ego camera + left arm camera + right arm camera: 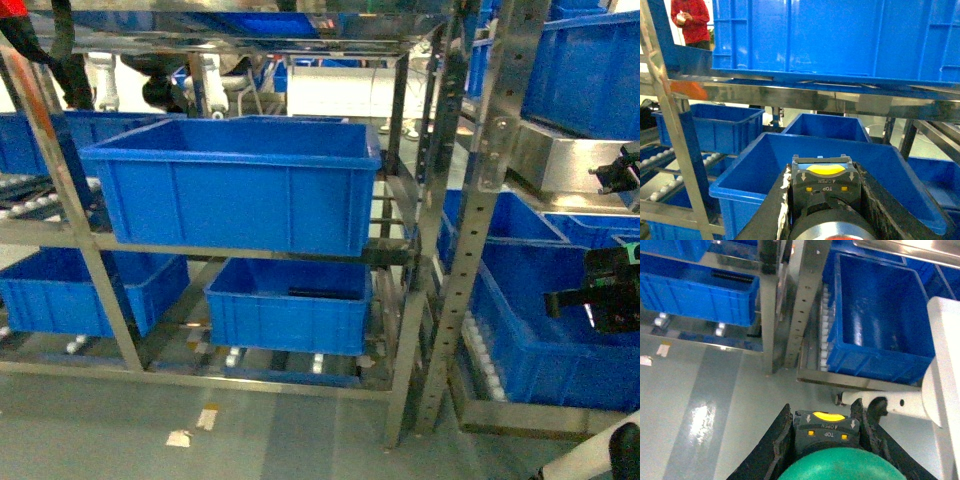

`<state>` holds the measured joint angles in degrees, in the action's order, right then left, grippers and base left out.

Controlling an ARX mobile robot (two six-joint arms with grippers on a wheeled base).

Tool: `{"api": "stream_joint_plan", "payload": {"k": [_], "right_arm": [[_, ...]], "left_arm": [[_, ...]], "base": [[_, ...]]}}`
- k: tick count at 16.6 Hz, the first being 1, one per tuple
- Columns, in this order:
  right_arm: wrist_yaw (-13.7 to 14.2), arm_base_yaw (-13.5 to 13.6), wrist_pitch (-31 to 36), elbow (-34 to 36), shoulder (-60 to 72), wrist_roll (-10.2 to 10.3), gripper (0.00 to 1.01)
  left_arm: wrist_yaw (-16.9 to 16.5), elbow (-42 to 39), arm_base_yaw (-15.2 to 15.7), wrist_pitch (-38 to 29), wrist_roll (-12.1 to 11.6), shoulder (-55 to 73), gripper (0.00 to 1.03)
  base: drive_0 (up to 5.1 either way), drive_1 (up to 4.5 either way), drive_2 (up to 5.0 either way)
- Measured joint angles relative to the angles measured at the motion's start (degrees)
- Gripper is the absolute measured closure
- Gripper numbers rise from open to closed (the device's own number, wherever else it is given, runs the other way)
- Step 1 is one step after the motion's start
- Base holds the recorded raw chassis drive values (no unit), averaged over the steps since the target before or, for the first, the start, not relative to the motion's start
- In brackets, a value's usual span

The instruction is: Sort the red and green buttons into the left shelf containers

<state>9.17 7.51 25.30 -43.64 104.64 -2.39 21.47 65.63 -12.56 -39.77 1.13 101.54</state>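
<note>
In the left wrist view my left gripper [823, 166] is shut on the red button [826, 184]; its black block faces forward and a sliver of red cap shows at the bottom edge. It is held in front of an open blue container [747, 186] on the left shelf [670, 120]. My right gripper [825, 412] is shut on the green button [840, 465], low over the grey floor in front of the right rack. In the head view the right gripper [575, 300] sits at the far right, and the left gripper is partly in frame at the top left. Big blue containers [240, 190] fill the left shelf [250, 250].
A perforated steel post [470, 250] divides the left shelf from a right rack holding more blue bins [540, 340]. Lower bins [290, 305] rest on roller tracks. Tape scraps [180, 437] lie on the floor. A person in red [690, 20] stands behind the rack. A white robot part [940, 365] is close on the right.
</note>
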Motion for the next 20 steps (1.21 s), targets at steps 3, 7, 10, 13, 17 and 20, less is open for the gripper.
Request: {"api": "stream_joint_plan", "payload": {"k": [3,7,10,13,17,20], "right_arm": [[0.0,0.0,-0.2,0.0,0.0,0.0,0.72],[0.0,0.0,0.0,0.0,0.0,0.0,0.72],[0.0,0.0,-0.1,0.0,0.0,0.0,0.72],[0.0,0.0,-0.1,0.0,0.0,0.0,0.72],[-0.3,0.8,0.0,0.0,0.0,0.0,0.72],[-0.1,0.5,-0.2,0.0,0.0,0.0,0.72]], "left_arm": [[0.1,0.0,0.0,0.0,0.0,0.0,0.75],[0.0,0.0,-0.1,-0.1,0.0,0.0,0.75],[0.1,0.0,0.0,-0.1,0.0,0.0,0.75],[0.1,0.0,0.0,-0.1,0.0,0.0,0.75],[0.8,0.0,1.2,0.2,0.0,0.0,0.75],[0.7,0.0,1.0,-0.2,0.0,0.0,0.75]], "base": [[-5.0,2.42,2.4],[-5.0,2.45,2.5],[-5.0,2.48,2.5],[-5.0,2.48,2.5],[-1.2,0.62,0.6],[0.0,0.0,0.0]]}}
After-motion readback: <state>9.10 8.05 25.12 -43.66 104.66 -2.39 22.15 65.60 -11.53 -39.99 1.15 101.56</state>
